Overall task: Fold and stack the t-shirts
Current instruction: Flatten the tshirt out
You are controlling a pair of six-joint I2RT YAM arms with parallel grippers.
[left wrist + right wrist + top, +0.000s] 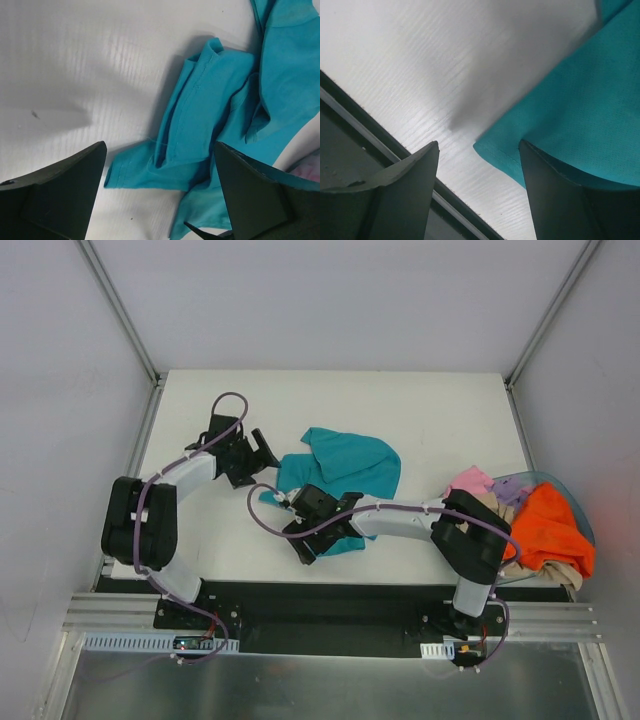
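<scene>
A teal t-shirt (345, 465) lies crumpled on the white table, mid-centre. My left gripper (262, 450) hovers at its left edge, open. In the left wrist view a sleeve of the teal t-shirt (200, 125) lies on the table between the wide-apart fingers (55, 195), untouched. My right gripper (315, 535) sits low at the shirt's near edge. In the right wrist view it (479, 170) stands open, with a hemmed corner of the teal cloth (560, 115) reaching into the gap against the right finger (570, 200). Orange (555, 530), pink (468, 481), lavender (510, 490) and tan (565, 575) shirts are heaped at the right.
The heap sits in a round blue-grey basket (578, 510) at the table's right edge. A dark rail (380, 145) along the table's near edge runs just beside my right gripper. Grey walls enclose the table on three sides.
</scene>
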